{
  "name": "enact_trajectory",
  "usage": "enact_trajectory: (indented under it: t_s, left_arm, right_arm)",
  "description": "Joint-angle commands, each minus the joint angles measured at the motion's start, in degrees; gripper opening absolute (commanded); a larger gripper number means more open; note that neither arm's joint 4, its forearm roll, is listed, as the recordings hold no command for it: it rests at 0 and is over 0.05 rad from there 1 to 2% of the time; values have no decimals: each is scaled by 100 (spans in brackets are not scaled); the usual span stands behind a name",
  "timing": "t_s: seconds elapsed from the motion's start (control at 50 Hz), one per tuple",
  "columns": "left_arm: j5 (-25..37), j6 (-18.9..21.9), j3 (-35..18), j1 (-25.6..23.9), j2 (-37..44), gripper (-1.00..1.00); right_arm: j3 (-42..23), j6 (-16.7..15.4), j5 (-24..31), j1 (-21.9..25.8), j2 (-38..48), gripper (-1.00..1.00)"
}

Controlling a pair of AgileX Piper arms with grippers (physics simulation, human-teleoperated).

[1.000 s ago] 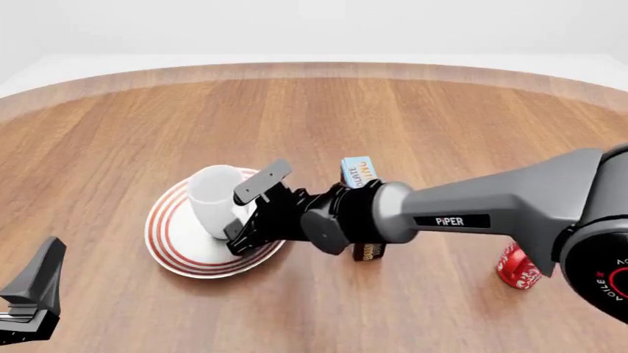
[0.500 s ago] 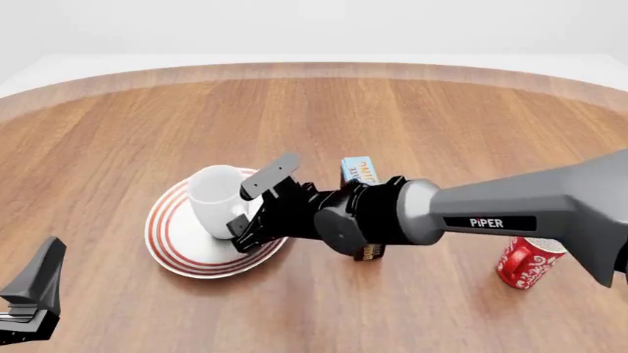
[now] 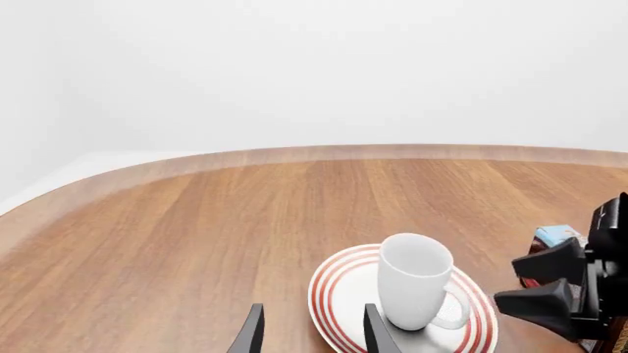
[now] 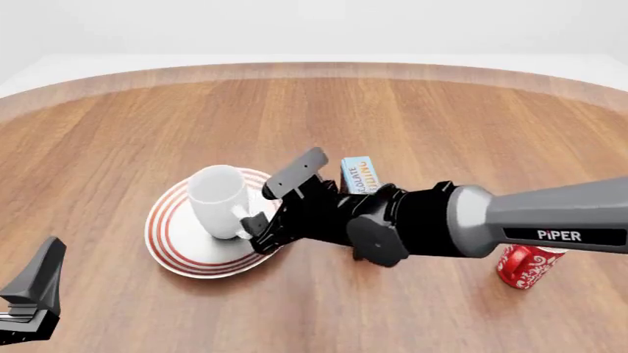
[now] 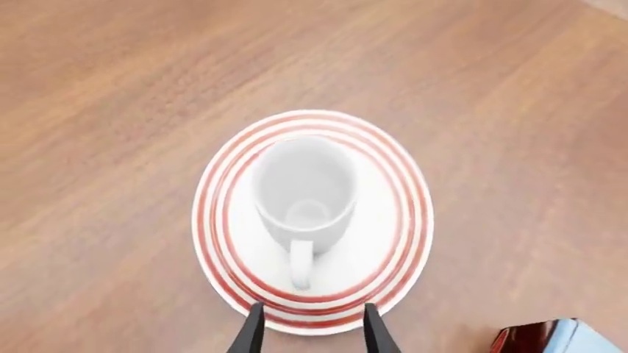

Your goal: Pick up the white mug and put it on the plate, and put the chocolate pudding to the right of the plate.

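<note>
Front view: right end effector (image 4: 279, 200) spread wide, holding nothing, beside the white mug (image 4: 218, 200) on the plate (image 4: 169, 239).

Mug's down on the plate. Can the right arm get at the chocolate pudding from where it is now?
Probably yes: the right gripper is open and empty, and the chocolate pudding stands just beside its wrist, right of the plate, top uncovered.

The white mug (image 4: 218, 201) stands on the plate (image 4: 172, 239); the chocolate pudding (image 4: 359, 175) sits right of the plate, a can (image 4: 524, 265) farther right.
</note>
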Motion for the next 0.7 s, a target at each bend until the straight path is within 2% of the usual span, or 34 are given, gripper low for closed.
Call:
enact_trajectory:
  t_s: [0.02,0.2,0.24,0.7]
  left_arm:
    - [0,0,0,0,0,100]
    - [0,0,0,0,0,100]
    - [0,0,0,0,0,100]
    - [0,0,0,0,0,100]
  right_arm:
    - [474,-28,-228,-26,-497,100]
    - [885,-113,-423,-103,-916,100]
    - [996,-271,-506,-184,-1034,100]
    - [1748,-269,-775,-267,-1821,100]
